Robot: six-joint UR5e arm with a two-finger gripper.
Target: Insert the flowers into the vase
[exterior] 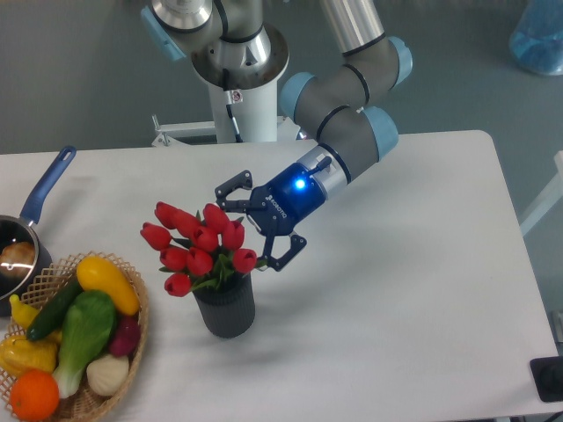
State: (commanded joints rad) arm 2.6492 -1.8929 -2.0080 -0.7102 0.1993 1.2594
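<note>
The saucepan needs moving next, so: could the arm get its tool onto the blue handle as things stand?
Probably yes. The tool is open and empty, and the blue handle sticks up clear of the basket; only the flowers in the vase lie roughly between, and it could pass behind them.

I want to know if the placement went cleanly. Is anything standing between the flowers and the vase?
Nothing visible does. The flowers have their stems down in the mouth of the vase, with the buds leaning left over its rim. The gripper is open just to the right of the buds.
</note>
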